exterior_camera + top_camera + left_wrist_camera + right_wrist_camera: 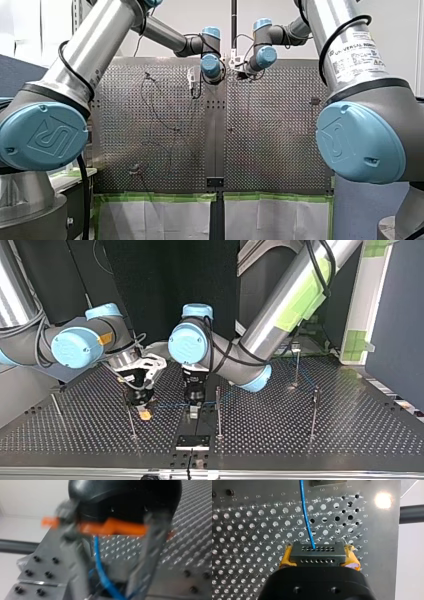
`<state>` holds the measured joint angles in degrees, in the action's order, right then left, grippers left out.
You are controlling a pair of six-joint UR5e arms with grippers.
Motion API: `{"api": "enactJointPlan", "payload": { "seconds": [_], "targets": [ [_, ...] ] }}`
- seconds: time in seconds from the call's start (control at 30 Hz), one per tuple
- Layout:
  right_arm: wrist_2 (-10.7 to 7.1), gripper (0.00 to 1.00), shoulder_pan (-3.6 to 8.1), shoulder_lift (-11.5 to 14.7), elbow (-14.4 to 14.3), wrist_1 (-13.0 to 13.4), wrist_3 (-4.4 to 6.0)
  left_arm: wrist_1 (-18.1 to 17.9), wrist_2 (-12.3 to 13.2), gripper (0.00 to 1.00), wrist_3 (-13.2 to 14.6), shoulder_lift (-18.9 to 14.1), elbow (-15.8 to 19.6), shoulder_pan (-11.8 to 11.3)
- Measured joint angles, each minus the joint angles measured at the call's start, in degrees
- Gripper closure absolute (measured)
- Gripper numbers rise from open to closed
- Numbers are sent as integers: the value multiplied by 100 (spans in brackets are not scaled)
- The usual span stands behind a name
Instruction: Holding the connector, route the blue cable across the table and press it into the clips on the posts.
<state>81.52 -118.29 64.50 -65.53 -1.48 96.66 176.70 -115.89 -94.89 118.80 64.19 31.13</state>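
— We have a dark perforated counter point(350, 432) under us, and in the top view a black backdrop behind the arms. Where is the connector?

— In our right gripper point(317, 555). Its yellow pads point(352, 560) are clamped on the two ends of the grey connector point(316, 554), which hangs over the counter's holes.

— And the blue cable point(306, 515)?

— It leaves the connector's upper row of holes and runs straight ahead over the counter. In the top view it stretches low above the surface, from our right gripper at the view's left to our left gripper point(194, 401) near the middle. There it reaches a thin upright post point(218, 412) just beside that gripper.

— Does it sit in that post's clip?

— We cannot tell; it is too small there. Another post point(131, 421) stands just in front of our right gripper. Two more point(314, 412) stand well apart at the view's right, and there the cable shows only faintly.

— Is our left gripper open or closed?

— It is open. Its wrist view is blurred, but we see the cable passing an orange part point(112, 527) and running down between the parted fingers.
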Motion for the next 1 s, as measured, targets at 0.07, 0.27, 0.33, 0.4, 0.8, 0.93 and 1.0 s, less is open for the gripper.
{"api": "enactJointPlan", "payload": {
  "seconds": [0.07, 0.27, 0.33, 0.4, 0.8, 0.93, 1.0],
  "targets": [
    [-2, 100, -7, 1, 1, 0, -1, -19, -39, 0, -1, 23, -68, -28],
    [-3, 100, -22, 0, 0, -1, 3, 75, -128, 0, 23, 38, -134, -58],
    [-4, 100, -27, 0, 0, 0, 6, 149, -192, 0, 67, 40, -136, -36],
    [-3, 100, -25, -1, 0, 0, 5, 188, -277, 0, 137, 41, -136, -13],
    [-3, 100, -14, 0, 0, 0, 18, 69, -716, 84, 468, 41, -137, 98],
    [-3, 100, -14, 1, 1, 0, 21, 74, -781, 100, 499, 41, -137, 104],
    [-4, 100, -14, 2, 0, 0, 23, 92, -796, 100, 504, 41, -137, 105]
  ]
}}
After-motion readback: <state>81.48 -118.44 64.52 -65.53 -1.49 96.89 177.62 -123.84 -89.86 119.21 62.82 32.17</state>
